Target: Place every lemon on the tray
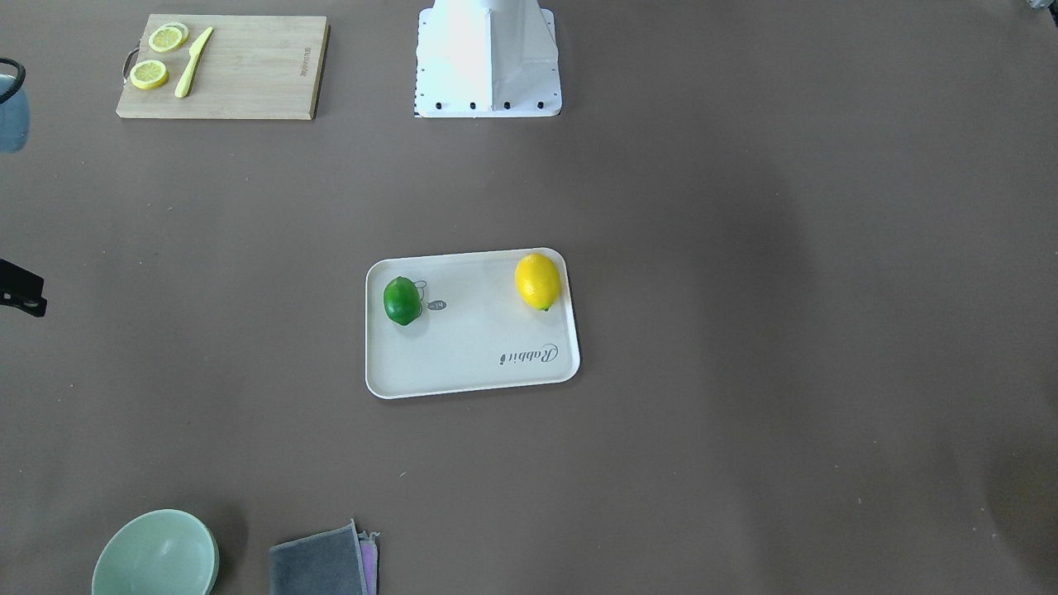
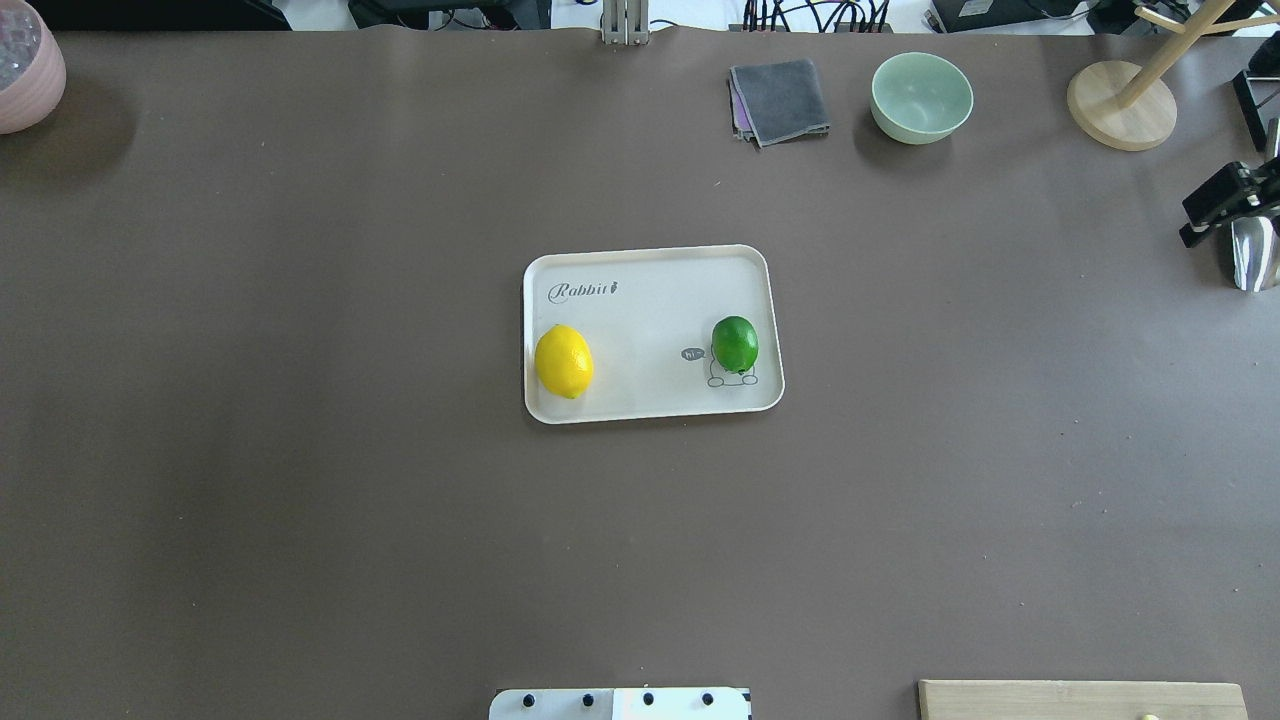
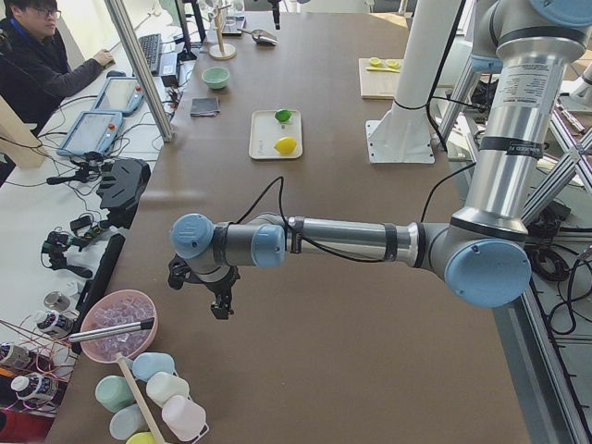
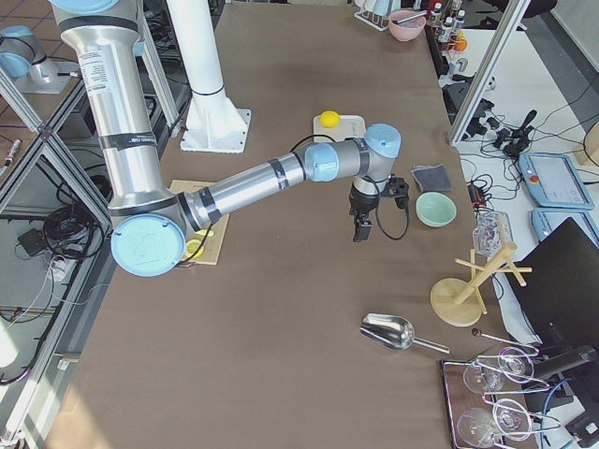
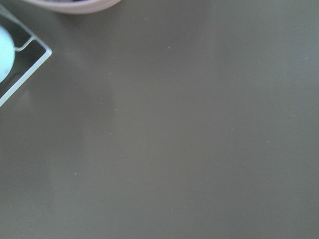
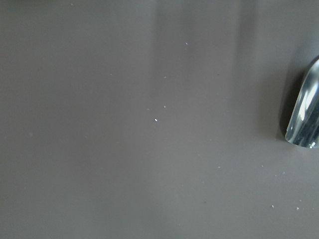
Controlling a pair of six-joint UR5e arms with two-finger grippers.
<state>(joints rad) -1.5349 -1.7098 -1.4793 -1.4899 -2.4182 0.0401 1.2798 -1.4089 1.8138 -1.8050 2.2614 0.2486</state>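
Note:
The off-white tray (image 2: pixel 650 290) lies at the middle of the table, also in the front view (image 1: pixel 479 339). The yellow lemon (image 2: pixel 564 361) rests on its left part and the green lemon (image 2: pixel 735 344) on its right part, over the cartoon drawing. In the front view the yellow lemon (image 1: pixel 537 281) and the green lemon (image 1: pixel 402 300) are swapped. My right gripper (image 2: pixel 1215 210) hangs at the far right edge, far from the tray; I cannot tell its state. My left gripper (image 3: pixel 220 305) shows only in the left side view, near the table's left end; I cannot tell its state.
A wooden cutting board (image 1: pixel 248 70) holds lemon slices (image 1: pixel 157 58) and a yellow knife (image 1: pixel 193 62). A green bowl (image 2: pixel 921 97), a grey cloth (image 2: pixel 780 100) and a wooden stand (image 2: pixel 1120 105) sit at the far edge. A metal scoop (image 2: pixel 1250 255) lies by the right gripper, a pink bowl (image 2: pixel 25 65) far left.

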